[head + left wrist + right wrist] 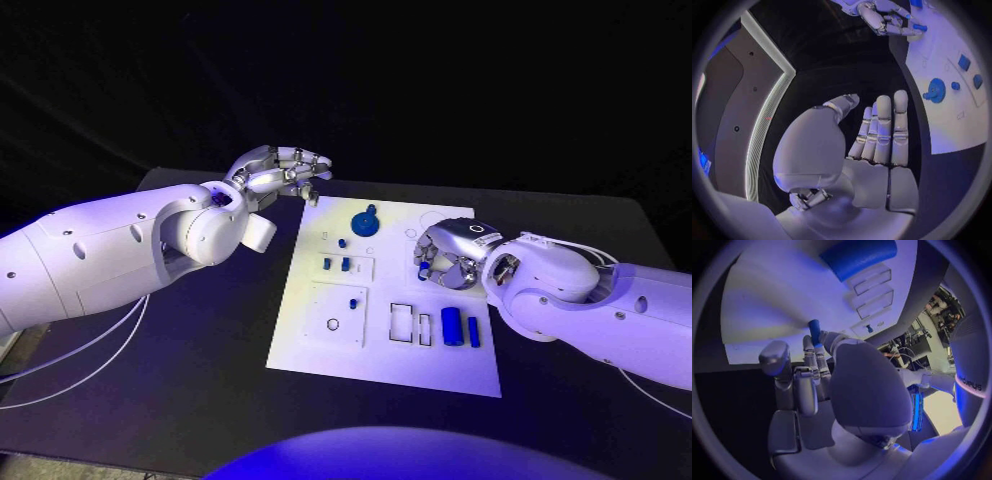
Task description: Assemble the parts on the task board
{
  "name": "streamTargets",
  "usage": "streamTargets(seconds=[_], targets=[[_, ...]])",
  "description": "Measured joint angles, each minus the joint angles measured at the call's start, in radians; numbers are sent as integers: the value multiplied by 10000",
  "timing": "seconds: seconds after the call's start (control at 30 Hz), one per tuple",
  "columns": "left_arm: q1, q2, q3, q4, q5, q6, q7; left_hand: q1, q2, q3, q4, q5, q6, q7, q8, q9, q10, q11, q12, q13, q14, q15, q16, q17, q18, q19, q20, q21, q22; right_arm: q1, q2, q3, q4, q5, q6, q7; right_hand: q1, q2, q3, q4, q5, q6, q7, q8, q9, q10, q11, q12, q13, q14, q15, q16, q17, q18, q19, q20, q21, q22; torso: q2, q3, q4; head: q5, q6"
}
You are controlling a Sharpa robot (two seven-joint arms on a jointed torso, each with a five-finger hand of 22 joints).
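Note:
The white task board [378,355] lies mid-table. My right hand [454,252] hovers over its right side and pinches a small blue peg [814,331] in its fingertips; the left wrist view shows that hand [886,20] with the peg [918,27]. My left hand [281,170] hangs just past the board's far left corner, fingers straight and holding nothing [879,135]. A round blue part with a knob [366,222] sits at the board's far end. Two small blue blocks [336,264] stand in an oblong plate. Two blue cylinders [462,328] lie at the right, beside rectangular slots [413,323].
The black table [173,400] runs bare around the board on the near and left sides. White cables [87,350] trail from my left arm over the table's left part. A plate with a hole [335,316] lies on the board's left.

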Motion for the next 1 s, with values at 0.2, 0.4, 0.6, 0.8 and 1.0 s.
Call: streamTargets(seconds=[0.2, 0.4, 0.6, 0.8, 1.0], targets=[[0, -2, 0, 4, -8, 3, -17, 0, 0, 0, 0, 0, 0, 0, 0, 0, 0, 0, 0, 0, 0, 0, 0, 0, 0, 0, 0, 0, 0, -24, 27, -6, 3, -146, -45, -19, -174, 2, 287, -288, -67, 151, -81, 176, 133, 88, 88, -15, 79, -1, -73, 0, 0, 0, 0, -1, 43, 60, 0, -3, 2, -10, -9], [0, -8, 0, 6, -17, 5, -31, 0, 0, -29, 29, 0, 0, 0, 0, 0, 0, 0, 0, 0, 0, 0, 0, -12, 0, 0, 0, 0, 0, -47, 19, -16, 47, -243, -129, -51, -388, -23, 596, -687, -176, 397, -184, 420, 351, 197, 198, -58, 230, 19, -197, 0, -1, 0, 71, -71, 116, 141, 0, -7, 4, -11, -12], [0, -10, 0, 6, -23, 5, -44, 0, -1, -29, 29, 0, 0, 0, -1, 0, 0, 0, 0, 0, 0, 0, 0, -12, 0, 0, 0, 0, 0, -76, -112, -48, 217, -248, -263, -116, -437, -15, 682, -826, -181, 432, -218, 503, 490, 197, 197, -37, 261, 18, -197, 0, -2, 0, 107, -108, 116, 158, -2, -6, 1, -13, -12], [0, 0, 0, -1, -27, 5, -55, 1, -1, -28, 29, 0, 0, 0, -1, 0, 1, 0, 0, 0, 0, 0, 0, -11, 0, 0, 0, 0, 1, 22, -278, -34, 507, -136, -521, -177, -519, -13, 752, -897, -200, 446, -232, 524, 507, 230, 231, -11, 297, 18, -197, -1, -2, 0, 69, -146, 116, 169, -11, -6, -3, -9, 5], [0, 22, 0, -23, -31, 5, -58, 1, 0, -28, 28, 0, -3, -4, -1, 0, 0, 0, 0, 1, 0, 0, 0, -11, -1, 0, 0, 0, 0, 225, -451, 31, 888, 51, -849, -184, -571, -39, 770, -968, -190, 446, -232, 525, 553, 230, 231, -10, 304, 17, -196, -1, -3, 0, 68, -146, 115, 187, -15, -9, -2, -13, 33]])
